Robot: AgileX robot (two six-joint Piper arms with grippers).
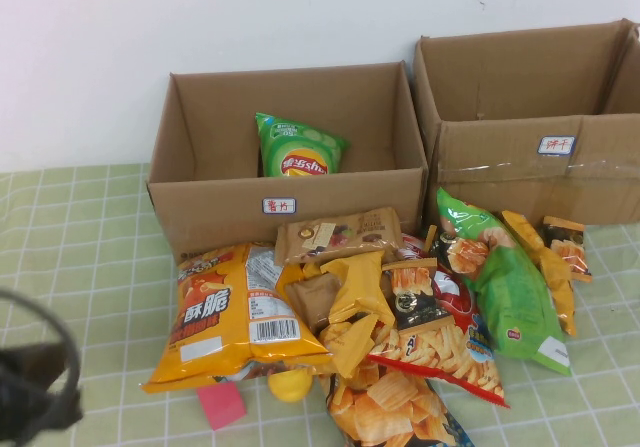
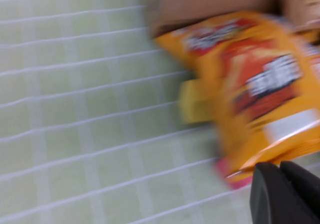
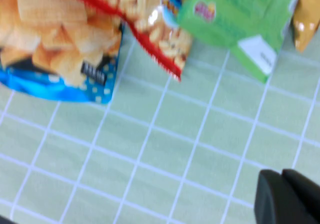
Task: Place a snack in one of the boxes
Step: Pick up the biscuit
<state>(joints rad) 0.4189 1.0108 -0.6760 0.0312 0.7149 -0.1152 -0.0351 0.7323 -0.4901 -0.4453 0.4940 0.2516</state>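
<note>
A pile of snack bags lies in front of two open cardboard boxes. The left box (image 1: pixel 215 202) holds a green chips bag (image 1: pixel 297 147). The right box (image 1: pixel 500 162) shows no snack inside. A big orange bag (image 1: pixel 230 317) lies at the pile's left; it also shows in the left wrist view (image 2: pixel 255 78). My left gripper (image 2: pixel 280 168) is shut and empty, just off that bag's corner; its arm is a dark blur at the front left (image 1: pixel 35 397). My right gripper (image 3: pixel 281 176) is shut and empty above bare cloth, near a green bag (image 3: pixel 235 13). It is out of the high view.
The green checked cloth (image 1: pixel 80 257) covers the table. A pink block (image 1: pixel 221 405) and a yellow round thing (image 1: pixel 290 384) lie at the pile's front. A blue chips bag (image 3: pixel 60 48) and a red-edged bag (image 3: pixel 150 28) lie near the right gripper.
</note>
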